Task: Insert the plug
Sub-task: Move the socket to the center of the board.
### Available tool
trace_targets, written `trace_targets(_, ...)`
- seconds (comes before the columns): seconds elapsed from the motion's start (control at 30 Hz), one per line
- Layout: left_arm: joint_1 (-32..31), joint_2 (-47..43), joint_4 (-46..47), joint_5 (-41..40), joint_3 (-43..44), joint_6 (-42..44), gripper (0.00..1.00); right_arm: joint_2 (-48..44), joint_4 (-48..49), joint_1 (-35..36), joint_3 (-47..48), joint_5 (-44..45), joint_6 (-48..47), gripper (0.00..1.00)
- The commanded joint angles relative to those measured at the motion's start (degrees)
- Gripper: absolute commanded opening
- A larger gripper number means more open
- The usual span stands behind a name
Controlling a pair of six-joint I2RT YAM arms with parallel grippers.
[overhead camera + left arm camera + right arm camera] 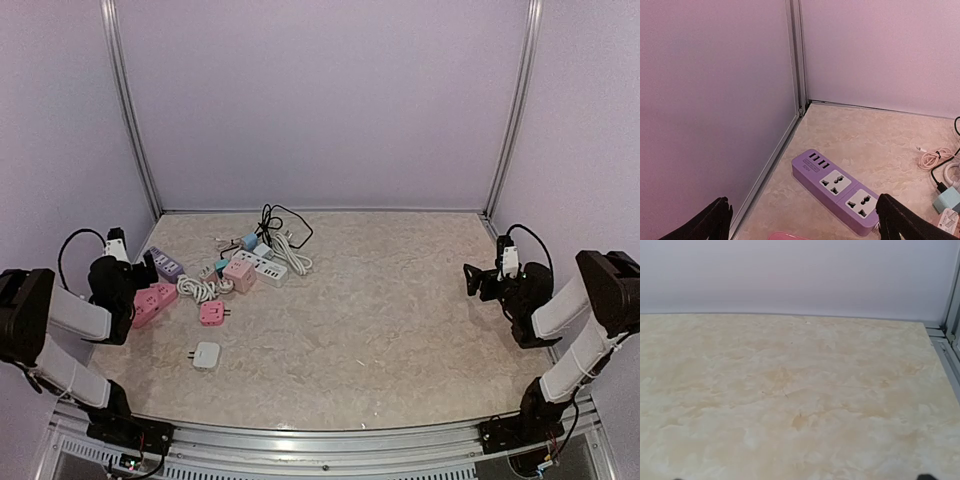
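A cluster of power strips and plugs lies at the table's left rear. A purple power strip point(165, 265) point(840, 190) with two sockets and several USB ports lies nearest the left wall. A pink strip point(153, 303) sits beside it. A small pink plug adapter point(212, 313) and a white plug adapter point(206, 355) lie loose, prongs showing. My left gripper point(146, 272) point(805, 227) hangs open just short of the purple strip, holding nothing. My right gripper point(474, 280) point(800, 478) is open over bare table at the far right, far from the plugs.
A pink cube socket point(239, 275), a white strip point(270, 266), a blue adapter point(250, 241), a coiled white cord point(197, 288) and a black cable point(283, 222) crowd the rear left. The left wall's metal rail point(795, 60) stands close by.
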Motion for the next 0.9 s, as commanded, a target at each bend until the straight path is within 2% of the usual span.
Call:
trace_targets(0.0, 0.3, 0.6, 0.7, -0.6, 1.0, -0.3, 0.99, 0.6, 0.7, -0.9, 1.3, -0.3, -0.7, 1.0)
trace_targets(0.17, 1.3, 0.5, -0.1, 2.1, 1.2, -0.6, 0.99, -2.0, -1.9, -0.9, 1.5, 0.1, -0.4, 1.0)
trace_targets(0.27, 3.0, -1.3, -7.5, 5.1, 4.2, -1.5, 0.99, -9.9, -16.4, -0.9, 5.1, 1.5, 0.9, 1.0)
trace_targets(0.37, 4.5, -4.5, -26.6, 6.6, 14.5, -2.9, 0.99, -16.0, -31.2, -0.9, 10.8, -1.1, 4.2, 1.0)
trace_targets(0.47, 5.1, -3.5, -51.3, 13.2, 29.5, 10.3, 0.99, -19.8, -41.6, -0.8, 15.0, -6.7, 8.4, 1.0)
trace_targets(0.57, 5.3, -1.0, -75.5, 16.8, 44.5, 19.7, 0.99, -22.9, -48.5, -0.3, 17.6, -9.5, 13.4, 1.0)
trace_targets(0.6, 5.6, -0.6, -81.8, 17.7, 46.6, 22.4, 0.99, -24.0, -50.4, 0.2, 18.2, -9.5, 14.9, 1.0)
trace_targets(0.67, 6.1, 0.0, -91.9, 17.4, 51.0, 26.8, 0.99, -26.4, -53.9, 1.9, 19.2, -8.8, 16.7, 0.99)
trace_targets(0.73, 6.7, 0.7, -99.6, 13.2, 53.3, 29.5, 0.99, -28.7, -57.0, 4.8, 19.9, -7.1, 17.1, 1.0)
trace_targets(0.87, 10.8, 3.5, -110.5, 7.7, 54.4, 34.9, 0.99, -31.6, -61.8, 10.5, 21.4, -2.9, 16.4, 1.0)
